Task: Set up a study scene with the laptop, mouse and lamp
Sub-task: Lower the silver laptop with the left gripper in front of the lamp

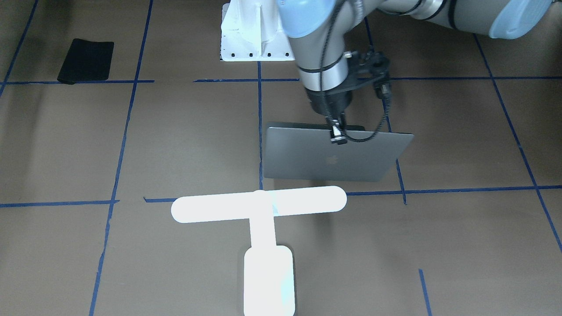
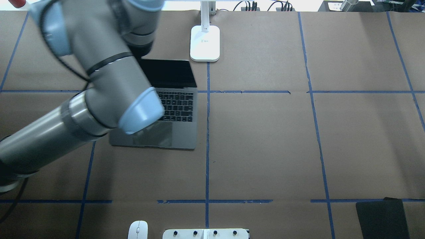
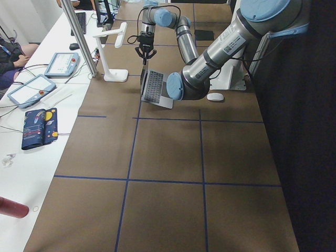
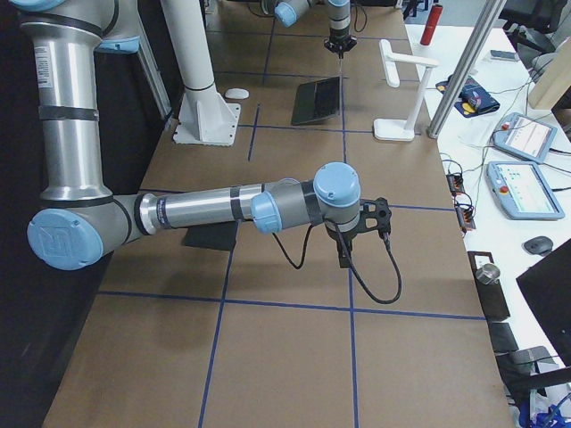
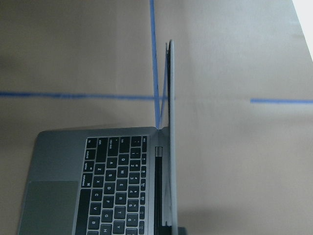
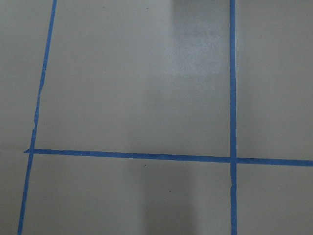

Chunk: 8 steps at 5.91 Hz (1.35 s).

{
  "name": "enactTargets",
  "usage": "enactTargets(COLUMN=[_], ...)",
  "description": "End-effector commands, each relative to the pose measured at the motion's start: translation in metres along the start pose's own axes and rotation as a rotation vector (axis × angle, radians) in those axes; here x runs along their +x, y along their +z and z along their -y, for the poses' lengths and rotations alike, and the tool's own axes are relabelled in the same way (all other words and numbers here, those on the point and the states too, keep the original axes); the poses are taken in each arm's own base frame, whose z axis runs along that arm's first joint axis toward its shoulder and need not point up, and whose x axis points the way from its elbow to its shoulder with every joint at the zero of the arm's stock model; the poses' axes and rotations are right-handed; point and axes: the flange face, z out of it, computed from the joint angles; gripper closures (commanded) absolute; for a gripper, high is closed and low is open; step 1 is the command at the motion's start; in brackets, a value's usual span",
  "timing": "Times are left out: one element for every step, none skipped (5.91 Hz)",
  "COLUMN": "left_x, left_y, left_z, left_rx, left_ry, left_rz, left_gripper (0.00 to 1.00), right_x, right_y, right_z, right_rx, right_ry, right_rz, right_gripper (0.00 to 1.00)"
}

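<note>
L gripper (image 1: pixel 336 128) sits at top edge of laptop (image 1: pixel 333 158) lid, pinching it. R gripper (image 4: pixel 343 259) hangs over brown table (image 2: pixel 265 142), empty; can't tell if it's open or closed. Laptop stands open, left of middle, lamp (image 1: pixel 259 204) just beyond. White mouse (image 2: pixel 138 229) lies at near edge by pedestal (image 2: pixel 206 234). Blue tape lines (image 2: pixel 207 149) cross table; black mat (image 2: pixel 382 219) near right corner.

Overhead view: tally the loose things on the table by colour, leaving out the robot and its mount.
White: 2, the lamp and the mouse
Grey: 1, the laptop
Black: 1, the mat
Total: 4
</note>
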Motion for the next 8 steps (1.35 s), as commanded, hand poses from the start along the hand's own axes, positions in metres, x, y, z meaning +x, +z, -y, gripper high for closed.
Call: enactTargets(left_x=[0.021, 0.025, 0.026, 0.027, 0.027, 0.023, 0.023, 0.022], left_y=[-0.004, 0.003, 0.009, 0.009, 0.009, 0.011, 0.009, 0.009], left_z=[-0.070, -0.075, -0.079, -0.080, -0.082, -0.087, -0.087, -0.086], left_rx=[-0.032, -0.042, -0.048, -0.053, -0.061, -0.071, -0.076, -0.078], left_ry=[-0.025, -0.023, -0.019, -0.045, -0.046, -0.039, -0.051, -0.046], left_rz=[-0.002, -0.010, -0.012, -0.015, -0.019, -0.021, -0.021, -0.022], left_gripper=[1.00, 1.00, 1.00, 1.00, 1.00, 1.00, 0.92, 0.31], right_x=[0.005, 0.005, 0.004, 0.004, 0.004, 0.004, 0.004, 0.004], right_y=[0.003, 0.003, 0.003, 0.003, 0.003, 0.003, 0.003, 0.003], right_z=[0.000, -0.001, -0.001, 0.000, 0.000, -0.001, -0.001, -0.001], right_rx=[-0.006, -0.006, -0.007, -0.006, -0.006, -0.006, -0.006, -0.007], right_ry=[0.008, 0.008, 0.008, 0.007, 0.007, 0.008, 0.007, 0.008], right_rz=[-0.003, -0.003, -0.001, -0.002, -0.002, -0.001, -0.001, -0.001], right_gripper=[0.00, 0.00, 0.00, 0.00, 0.00, 0.00, 0.00, 0.00])
